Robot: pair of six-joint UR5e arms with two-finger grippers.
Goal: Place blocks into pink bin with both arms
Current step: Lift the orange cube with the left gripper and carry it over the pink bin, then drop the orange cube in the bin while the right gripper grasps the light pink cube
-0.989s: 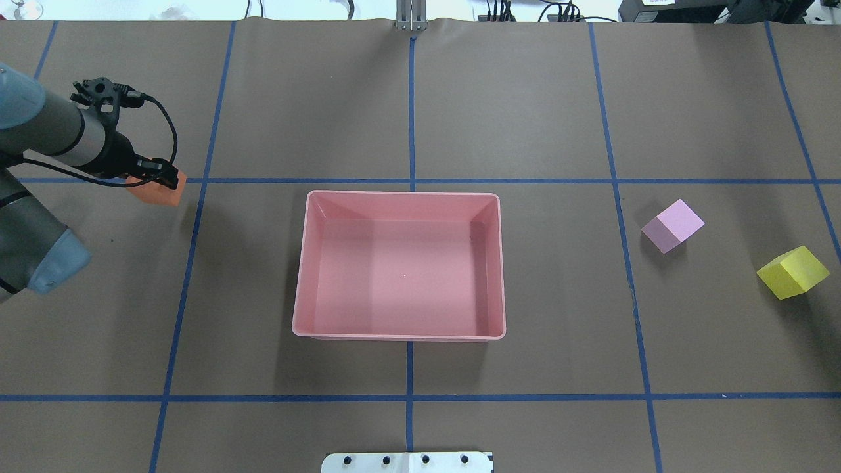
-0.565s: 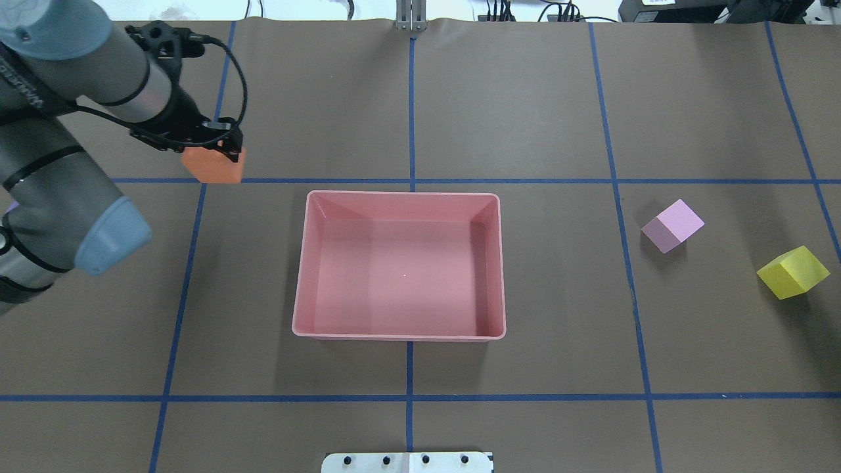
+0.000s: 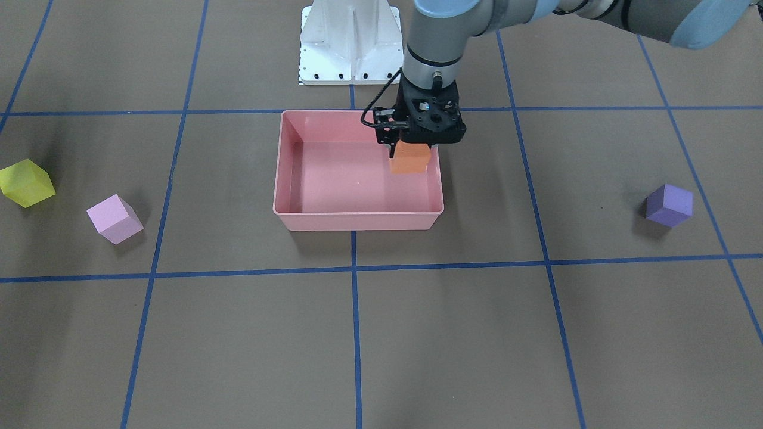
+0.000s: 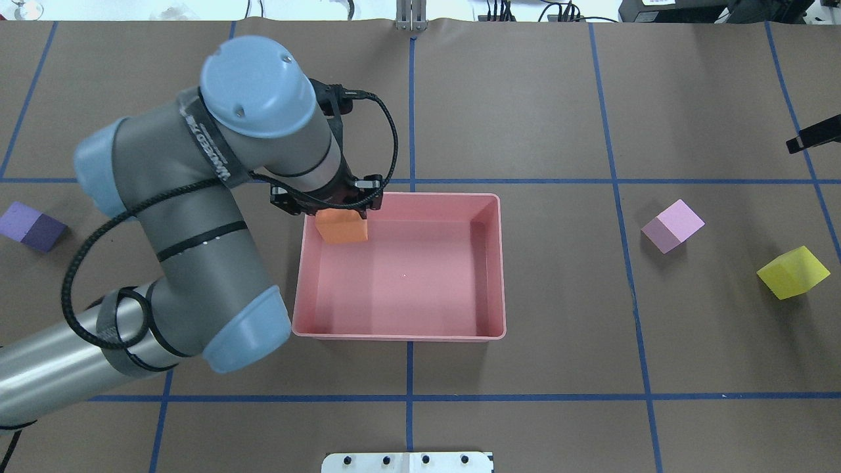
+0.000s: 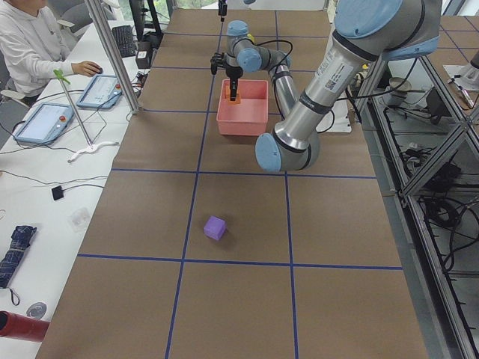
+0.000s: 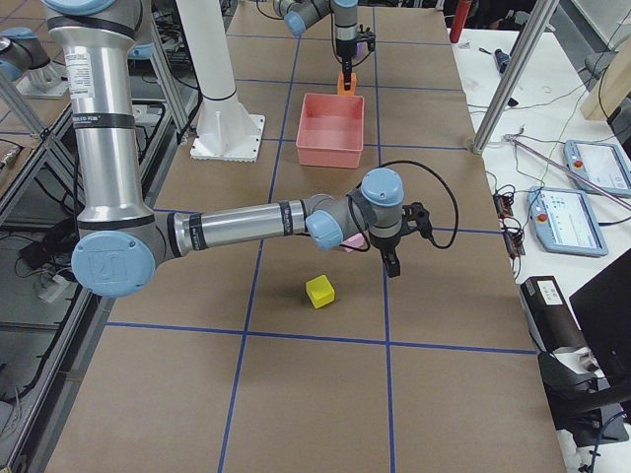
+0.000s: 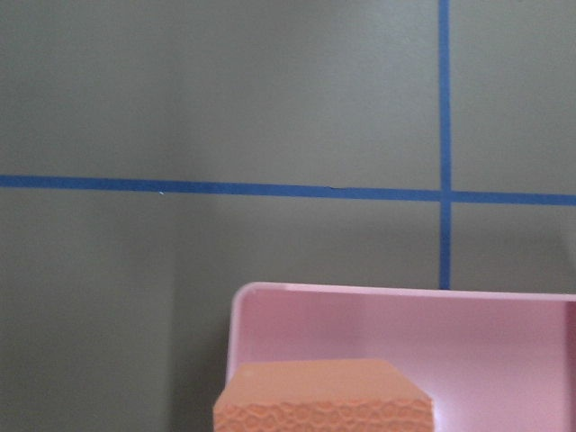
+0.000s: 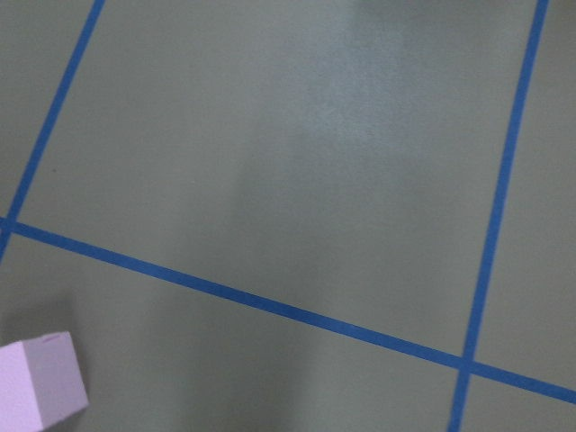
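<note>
My left gripper [image 4: 338, 209] is shut on the orange block [image 4: 341, 227] and holds it just above the pink bin [image 4: 401, 337], inside its far left corner; the front view shows the same orange block [image 3: 410, 158]. The left wrist view shows the block [image 7: 324, 396] over the bin's rim [image 7: 360, 297]. The purple block [image 4: 31, 226] lies at the far left. The light pink block [image 4: 673, 225] and the yellow block [image 4: 793, 272] lie on the right. My right gripper [image 6: 392, 261] hovers near the light pink block [image 8: 40, 391]; I cannot tell whether it is open or shut.
The white base pedestal [image 3: 349, 42] stands on the robot's side of the bin. A black tip [image 4: 813, 135] juts in at the overhead view's right edge. An operator [image 5: 30, 45] sits by tablets beyond the table's far side.
My left arm has carried the orange block rightwards from the table's left part to above the bin's far left corner. The purple block has come into view.
</note>
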